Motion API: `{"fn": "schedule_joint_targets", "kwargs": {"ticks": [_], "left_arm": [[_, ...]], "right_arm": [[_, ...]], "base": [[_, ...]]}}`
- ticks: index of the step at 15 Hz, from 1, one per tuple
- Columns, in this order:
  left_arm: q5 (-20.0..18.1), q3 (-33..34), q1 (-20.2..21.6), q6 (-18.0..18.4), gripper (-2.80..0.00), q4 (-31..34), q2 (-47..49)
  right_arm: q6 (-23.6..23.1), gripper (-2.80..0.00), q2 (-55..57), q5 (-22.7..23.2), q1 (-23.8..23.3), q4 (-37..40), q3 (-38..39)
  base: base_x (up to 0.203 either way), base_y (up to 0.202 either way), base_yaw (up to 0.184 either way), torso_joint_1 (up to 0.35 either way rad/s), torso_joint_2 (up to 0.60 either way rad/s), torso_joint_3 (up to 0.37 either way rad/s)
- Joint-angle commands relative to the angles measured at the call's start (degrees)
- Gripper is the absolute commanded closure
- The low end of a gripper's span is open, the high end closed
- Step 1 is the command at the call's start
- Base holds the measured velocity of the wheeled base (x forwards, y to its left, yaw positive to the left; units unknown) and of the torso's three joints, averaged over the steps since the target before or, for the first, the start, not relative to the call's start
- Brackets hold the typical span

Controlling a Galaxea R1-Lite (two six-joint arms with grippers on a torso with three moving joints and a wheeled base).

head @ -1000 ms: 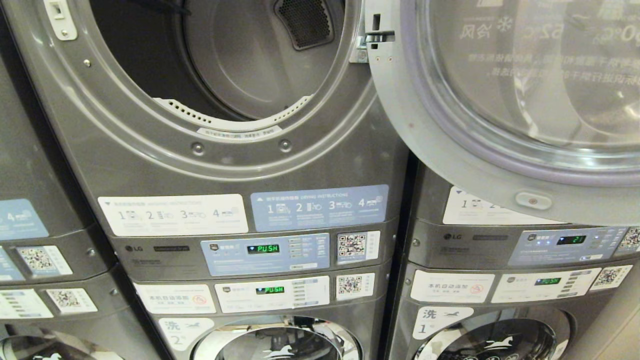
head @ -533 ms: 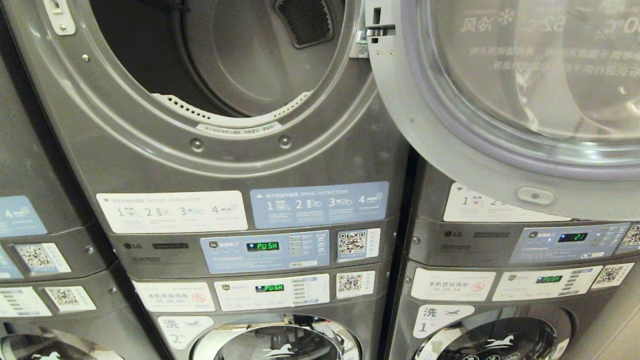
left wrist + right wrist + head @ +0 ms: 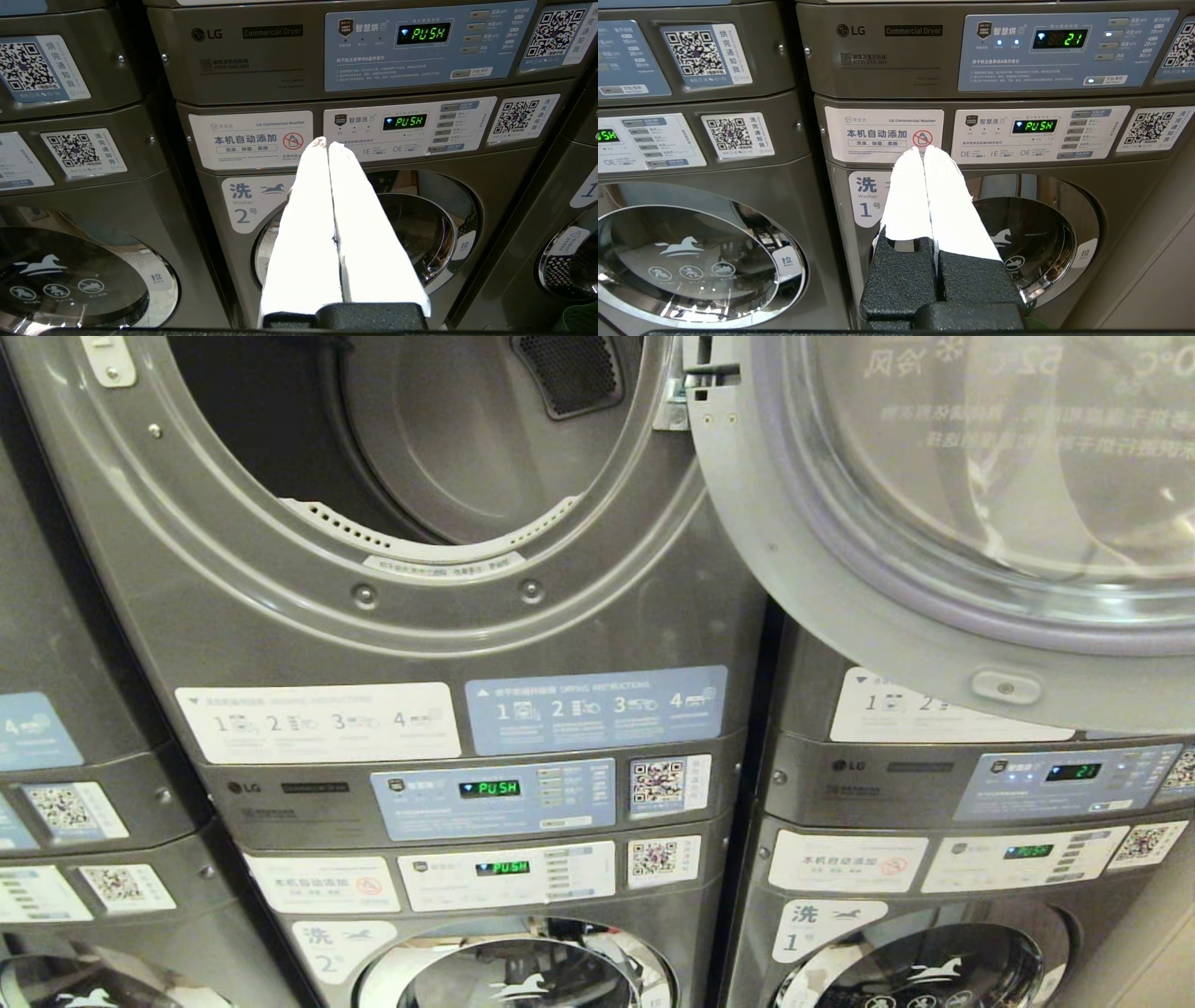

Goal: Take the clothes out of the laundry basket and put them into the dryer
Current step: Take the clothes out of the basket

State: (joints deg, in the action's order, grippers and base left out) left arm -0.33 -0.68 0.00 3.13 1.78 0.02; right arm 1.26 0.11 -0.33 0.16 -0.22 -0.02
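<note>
The dryer (image 3: 280, 607) fills the head view, its round door (image 3: 803, 579) swung wide open to the right and its grey drum (image 3: 467, 448) showing no clothes. The clothes are out of view. A corner of the dark green perforated laundry basket (image 3: 581, 319) shows low beside the machines in the left wrist view. My left gripper (image 3: 327, 141) is shut and empty, pointing at the panel above the washer marked 2 (image 3: 420, 224). My right gripper (image 3: 923, 149) is shut and empty, facing the washer marked 1 (image 3: 1031, 233). Neither arm shows in the head view.
The open door hangs in front of the neighbouring dryer (image 3: 934, 775), whose display reads 21. Another stack of machines (image 3: 65, 784) stands to the left. Control panels (image 3: 495, 798) and instruction stickers (image 3: 597, 709) sit between the dryer and the washers below.
The whole head view has slid upward a little, so the camera has moved. Nothing in the scene has shifted.
</note>
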Motion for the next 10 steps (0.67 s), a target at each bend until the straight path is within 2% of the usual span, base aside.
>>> {"fn": "schedule_joint_targets", "kwargs": {"ticks": [1,10], "left_arm": [[-0.02,-0.02,0.00,0.03,0.00,-0.02,-0.02],[-0.02,-0.02,0.00,0.03,0.00,-0.02,-0.02]], "right_arm": [[0.02,0.00,-0.02,0.02,0.02,-0.04,0.02],[-0.03,0.00,-0.02,-0.02,0.02,-0.04,0.02]], "base": [[0.000,0.000,0.000,-0.066,0.13,0.071],[0.000,0.000,0.000,-0.074,0.16,0.086]]}}
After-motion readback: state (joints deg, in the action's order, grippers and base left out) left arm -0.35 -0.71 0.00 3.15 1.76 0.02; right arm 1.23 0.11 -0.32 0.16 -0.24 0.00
